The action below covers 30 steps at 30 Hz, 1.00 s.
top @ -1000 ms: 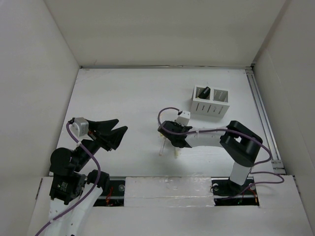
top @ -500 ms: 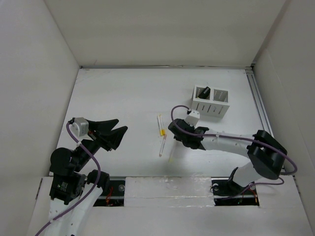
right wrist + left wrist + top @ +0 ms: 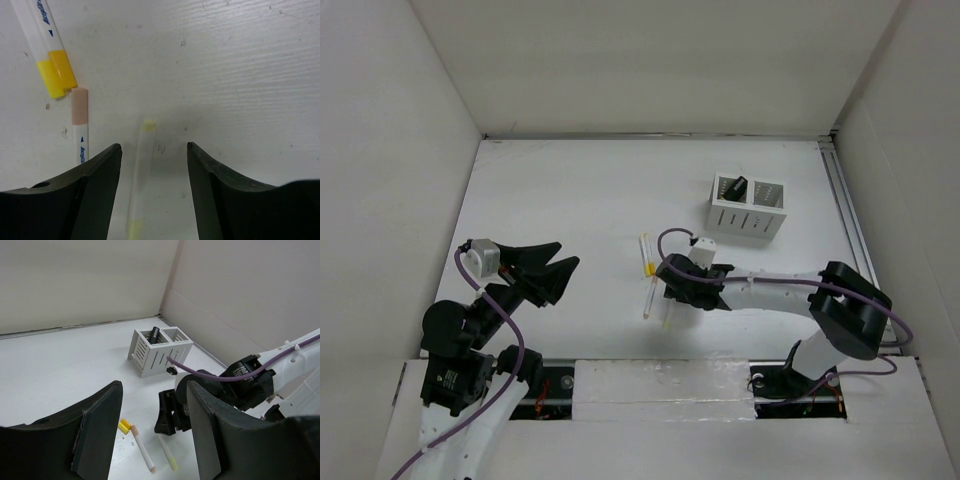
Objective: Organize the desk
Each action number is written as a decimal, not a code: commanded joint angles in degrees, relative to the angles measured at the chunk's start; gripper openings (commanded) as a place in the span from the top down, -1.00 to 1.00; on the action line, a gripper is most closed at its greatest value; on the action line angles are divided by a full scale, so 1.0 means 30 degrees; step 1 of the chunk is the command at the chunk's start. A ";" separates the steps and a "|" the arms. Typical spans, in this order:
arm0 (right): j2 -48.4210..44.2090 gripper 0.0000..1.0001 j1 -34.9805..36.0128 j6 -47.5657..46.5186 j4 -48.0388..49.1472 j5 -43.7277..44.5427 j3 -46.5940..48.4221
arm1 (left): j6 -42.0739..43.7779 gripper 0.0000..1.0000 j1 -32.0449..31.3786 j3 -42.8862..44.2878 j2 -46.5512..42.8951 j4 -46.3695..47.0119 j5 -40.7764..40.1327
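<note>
Desk (image 3: 570, 200): a broad, flat, matte white rectangle that fills the floor between the white side walls (image 3: 400, 150), stretching from the arm bases to the far wall; a thin metal rail (image 3: 850, 230) runs along its right edge; seen close from the right wrist, the surface shows fine grain and a few small specks and scuffs.

Toward the far right corner stands a white slotted pen holder (image 3: 748, 207) with a dark item (image 3: 735, 186) leaning in its left compartment; what that item is cannot be made out.

Near the middle of the desk, closer to the near edge, lie a yellow-capped and an orange-yellow-capped marker (image 3: 646, 255) side by side, a pink-capped marker (image 3: 650, 298) just nearward of them, and a pale pen (image 3: 141, 165) beside the pink one; the print on the marker barrels is too small to read in full.

The right gripper (image 3: 153, 146) is low over the pale pen, jaws released and spread to either side of it with a gap on each side; the pen's near end is cut off by the wrist view, and from above it is faint against the white.

The left gripper (image 3: 558, 258) hangs near the left edge, jaws parted and empty.

The desk's near edge is hidden behind the arms' mounting strip.
</note>
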 commanded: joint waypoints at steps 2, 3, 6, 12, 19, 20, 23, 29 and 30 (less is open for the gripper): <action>0.1088 -0.19 0.0032 -0.0012 0.0185 -0.0653 0.0176 | -0.0024 0.00 0.0075 -0.0186 0.0063 0.1082 0.0254; 0.1700 -0.17 0.0032 -0.0013 0.0185 -0.0595 0.0409 | -0.0024 0.00 0.0075 -0.0157 0.0035 0.1082 0.0253; 0.2553 -0.05 0.0032 0.0192 -0.0048 -0.0156 0.0791 | -0.0024 0.00 0.0075 -0.0157 0.0064 0.1082 0.0253; 0.2879 0.40 0.0207 0.0866 -0.0518 0.0606 0.0676 | -0.0024 -0.01 0.0075 -0.0157 0.0063 0.1082 0.0224; 0.2408 0.73 0.0207 0.0896 -0.0461 0.0725 0.0441 | -0.0024 0.00 0.0075 -0.0157 0.0093 0.1082 0.0282; 0.2351 0.84 0.0207 0.0867 -0.0402 0.0637 0.0499 | -0.0024 0.00 0.0075 -0.0157 0.0093 0.1082 0.0311; 0.2234 1.00 0.0207 0.0866 -0.0080 0.0578 0.0441 | -0.0024 0.00 0.0075 -0.0157 0.0063 0.1082 0.0282; 0.0946 1.00 0.0207 0.1275 0.0097 0.1426 0.0178 | -0.0024 0.00 0.0075 -0.0157 0.0035 0.1082 0.0253; 0.0683 1.00 0.0207 0.1334 0.0068 0.1572 0.0119 | -0.0024 0.00 0.0075 -0.0157 0.0063 0.1082 0.0311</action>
